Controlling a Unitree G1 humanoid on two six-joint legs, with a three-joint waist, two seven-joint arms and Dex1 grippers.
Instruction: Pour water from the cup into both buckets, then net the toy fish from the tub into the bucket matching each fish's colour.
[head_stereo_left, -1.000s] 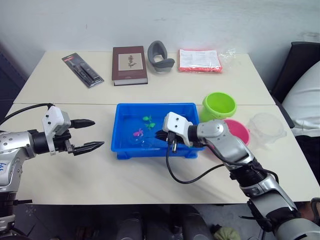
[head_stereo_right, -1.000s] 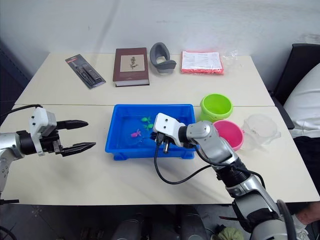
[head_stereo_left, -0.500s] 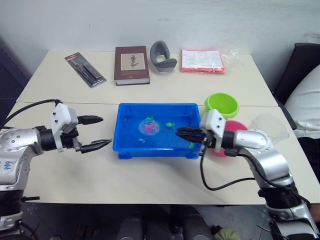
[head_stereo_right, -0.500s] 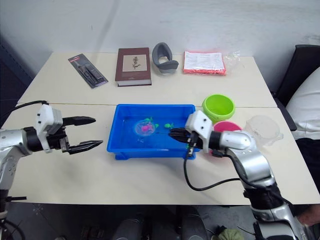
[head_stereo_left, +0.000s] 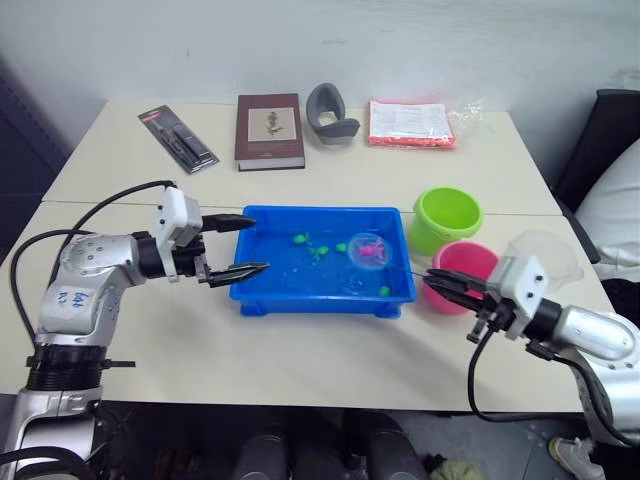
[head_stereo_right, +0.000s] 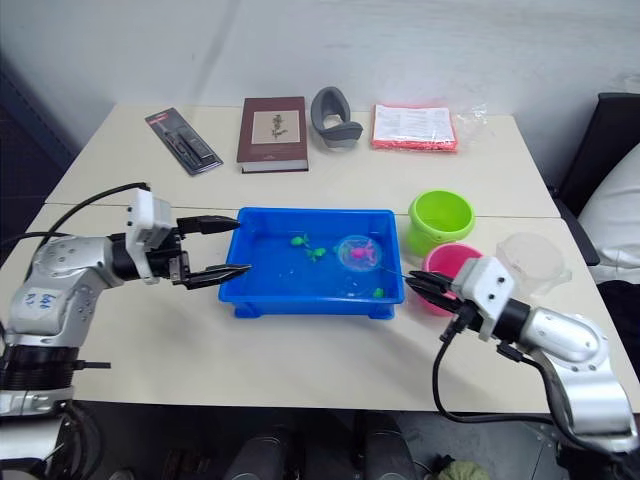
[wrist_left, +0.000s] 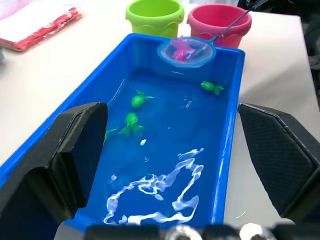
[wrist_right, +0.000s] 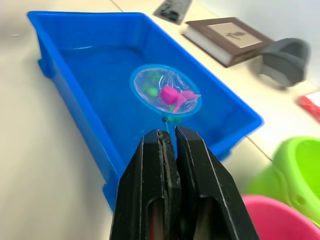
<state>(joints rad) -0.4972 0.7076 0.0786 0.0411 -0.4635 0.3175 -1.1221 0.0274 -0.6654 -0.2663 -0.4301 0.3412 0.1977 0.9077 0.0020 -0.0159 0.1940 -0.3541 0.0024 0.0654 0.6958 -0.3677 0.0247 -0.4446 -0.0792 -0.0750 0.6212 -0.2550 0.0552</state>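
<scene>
The right hand is clamped on the thin handle of the small blue-rimmed hoop net, which holds one magenta plastic fish above the shallow bright blue plastic tub. That fish is not yet in the pink plastic bucket just beside the tub's right end; several green plastic fish remain. The left hand, fingers apart, flanks the tub's left end. The desk ahead is open.

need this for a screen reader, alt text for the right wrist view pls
The right gripper, shut on the net handle, holds a pink fish in the net above the blue tub. The green bucket and pink bucket sit beside it.
</scene>
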